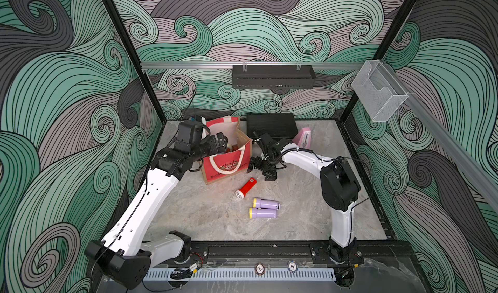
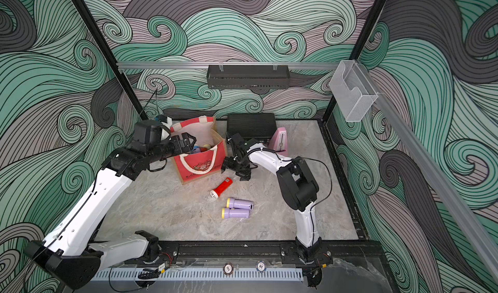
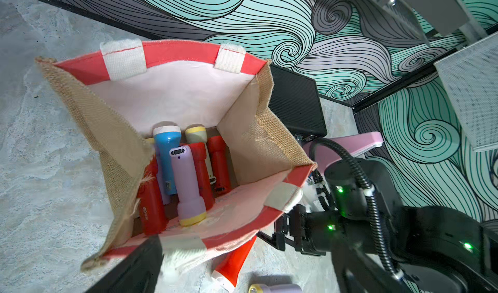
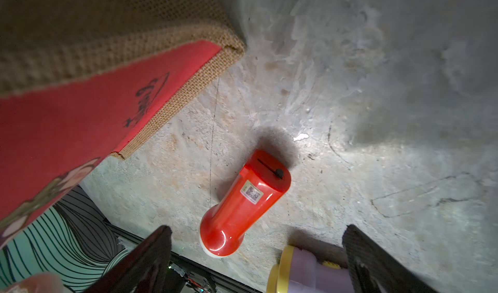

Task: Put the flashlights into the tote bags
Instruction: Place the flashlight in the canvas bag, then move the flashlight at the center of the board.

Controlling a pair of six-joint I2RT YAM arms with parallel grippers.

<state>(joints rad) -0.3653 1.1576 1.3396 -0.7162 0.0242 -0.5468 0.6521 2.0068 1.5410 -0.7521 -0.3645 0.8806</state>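
The tote bag (image 1: 229,166) (image 3: 172,97) stands open at the back left of the table. Several flashlights lie inside it, among them a blue one (image 3: 167,157), a lilac one (image 3: 187,181) and a red one (image 3: 151,210). My left gripper (image 1: 221,143) hangs open and empty over the bag's mouth; both fingers show in the left wrist view. On the table in front of the bag lie a red flashlight (image 1: 245,188) (image 4: 244,202) and two lilac flashlights (image 1: 265,204) (image 1: 262,213). My right gripper (image 1: 260,169) (image 4: 258,262) hovers open and empty just above the red one's tail end.
A black ribbed case (image 1: 270,126) lies behind the bag, and a pink metronome (image 1: 304,138) stands to its right, behind my right arm. A black shelf (image 1: 272,76) and a clear holder (image 1: 377,92) hang on the walls.
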